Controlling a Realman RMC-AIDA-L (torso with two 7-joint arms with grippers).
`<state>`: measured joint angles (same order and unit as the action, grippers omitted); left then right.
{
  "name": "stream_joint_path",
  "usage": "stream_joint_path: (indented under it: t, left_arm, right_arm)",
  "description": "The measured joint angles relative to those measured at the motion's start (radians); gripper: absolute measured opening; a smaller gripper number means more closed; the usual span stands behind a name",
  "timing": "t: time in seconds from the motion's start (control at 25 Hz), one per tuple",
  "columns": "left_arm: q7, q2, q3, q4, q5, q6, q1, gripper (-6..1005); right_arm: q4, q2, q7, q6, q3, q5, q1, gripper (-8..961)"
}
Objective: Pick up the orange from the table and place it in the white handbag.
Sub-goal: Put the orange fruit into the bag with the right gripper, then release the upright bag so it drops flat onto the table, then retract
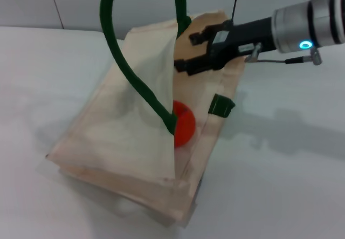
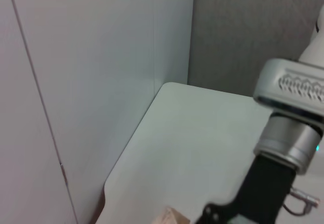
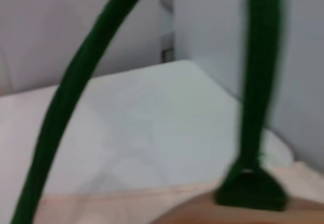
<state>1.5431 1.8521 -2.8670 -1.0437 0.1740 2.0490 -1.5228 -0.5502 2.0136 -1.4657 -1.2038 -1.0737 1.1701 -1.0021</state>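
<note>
The orange [image 1: 184,123] lies inside the open mouth of the white handbag [image 1: 124,125], partly hidden behind the bag's raised flap and one green handle [image 1: 129,61]. That handle is pulled straight up and runs out of the top of the head view. My right gripper [image 1: 186,51] is open and empty, hovering over the far end of the bag, apart from the orange. The handle loops [image 3: 76,97] and the bag's cloth [image 3: 202,209] show in the right wrist view. My left gripper is out of view.
The bag lies on its side on the white table [image 1: 285,169]. A second green handle tab [image 1: 221,105] sits on the bag's right edge. The left wrist view shows my right arm [image 2: 283,148], the table's corner [image 2: 172,133] and a wall panel beside it.
</note>
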Motion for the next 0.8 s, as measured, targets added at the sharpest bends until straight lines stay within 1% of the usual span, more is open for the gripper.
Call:
stream_joint_path:
  t: [0.16,0.28,0.44,0.6,0.76,0.8]
  left_arm:
    - [-0.002,0.0,0.0,0.001,-0.001,-0.003,0.017,169]
    - [-0.007,0.004,0.0,0.001,-0.014,-0.007,0.041,169]
    - [-0.003,0.004,0.0,0.001,-0.085,-0.008,0.081,170]
    - [-0.003,0.005,0.0,-0.001,-0.161,-0.006,0.115,171]
    - [-0.003,0.006,-0.001,-0.001,-0.172,-0.007,0.123,172]
    - [-0.003,0.007,-0.001,-0.001,-0.17,-0.007,0.123,249]
  right_arm:
    - [-0.011,-0.013,0.005,0.026,0.082,-0.001,0.036,893]
    - [-0.026,-0.031,0.031,0.05,0.164,-0.001,0.075,893]
    - [-0.068,-0.046,0.04,0.059,0.288,-0.001,0.142,892]
    - [-0.076,-0.053,0.036,0.06,0.34,0.0,0.179,891]
    - [-0.076,-0.053,0.034,0.061,0.342,0.0,0.18,891]
    - [-0.076,-0.052,0.033,0.061,0.342,0.0,0.178,891]
